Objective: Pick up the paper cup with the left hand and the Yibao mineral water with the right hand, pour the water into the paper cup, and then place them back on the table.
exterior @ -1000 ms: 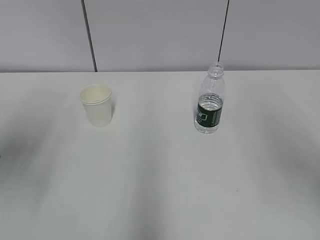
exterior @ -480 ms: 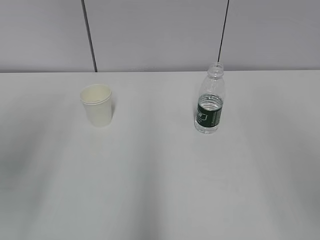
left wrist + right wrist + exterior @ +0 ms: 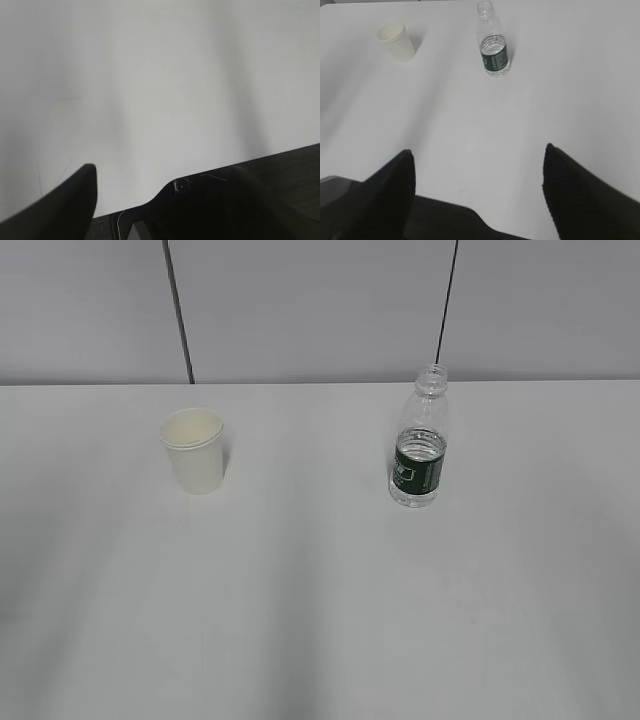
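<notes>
cup point(image 3: 194, 449) and bottle point(image 3: 420, 440) upright, apart; right jaws spread, left unclear.

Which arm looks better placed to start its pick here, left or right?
Right. Its wrist view already frames the Yibao mineral water and paper cup beyond its open gripper. The left wrist view shows only bare table, with neither item in sight.

Open table point(image 3: 320, 590) around cup point(image 3: 195, 450), bottle point(image 3: 420, 445)
</notes>
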